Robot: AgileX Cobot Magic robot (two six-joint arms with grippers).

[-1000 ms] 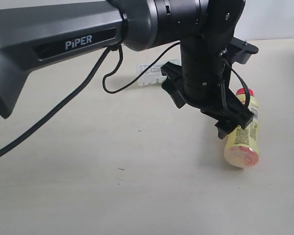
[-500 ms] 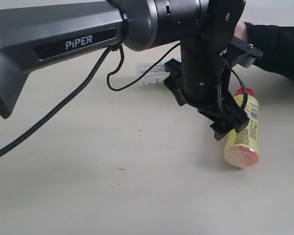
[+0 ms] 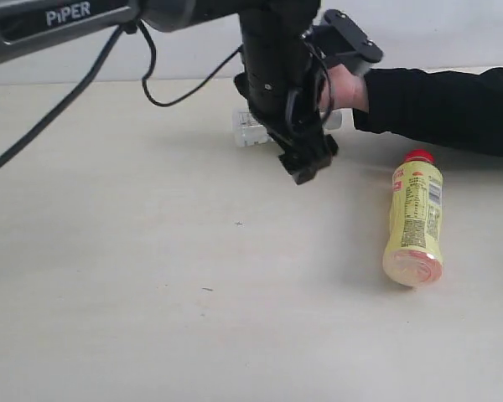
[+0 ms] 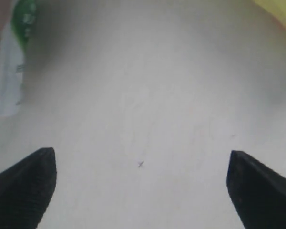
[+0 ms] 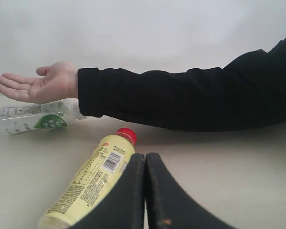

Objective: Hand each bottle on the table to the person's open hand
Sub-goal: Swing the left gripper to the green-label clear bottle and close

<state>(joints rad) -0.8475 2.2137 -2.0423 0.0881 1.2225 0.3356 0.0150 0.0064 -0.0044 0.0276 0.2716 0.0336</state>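
one yellow bottle, red-capped, lies flat.

A: Where is the left arm reaching?
B: It's stretching from upper left toward top centre, the left gripper pointing down, jaws gaping wide.
A: And the right gripper?
B: Its jaws are pressing together, gripping nothing.

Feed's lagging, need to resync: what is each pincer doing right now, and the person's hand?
Left pincer: open, empty.
Right pincer: closed, holding nothing.
Person's hand: open, palm up, empty.
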